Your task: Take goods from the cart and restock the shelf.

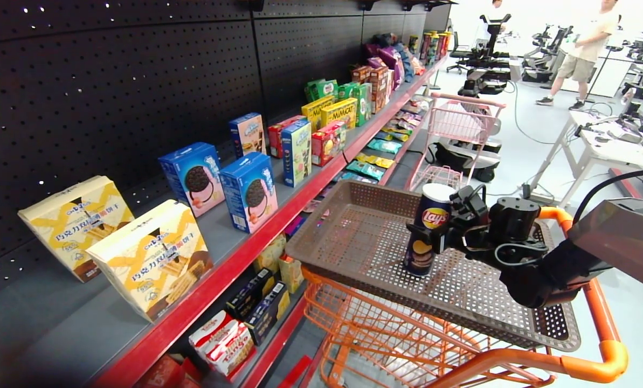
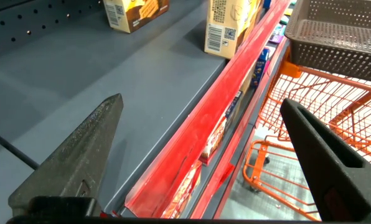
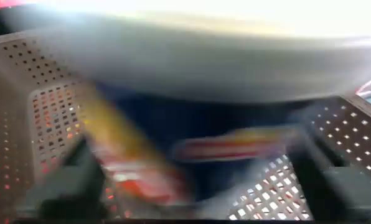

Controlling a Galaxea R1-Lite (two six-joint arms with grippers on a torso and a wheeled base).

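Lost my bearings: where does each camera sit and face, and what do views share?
Head: on the robot's head, facing forward and down at grey red-edged shelf, orange wire cart, brown perforated basket; right gripper shows, gripping a dark blue chip can.
Left wrist: over the shelf edge, facing the cart; open left gripper shows.
Right wrist: close on the chip can, basket behind; right gripper flanks it.
Shared: all see the basket.

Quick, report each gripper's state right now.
Left gripper: open, holding nothing.
Right gripper: closed on the chip can.
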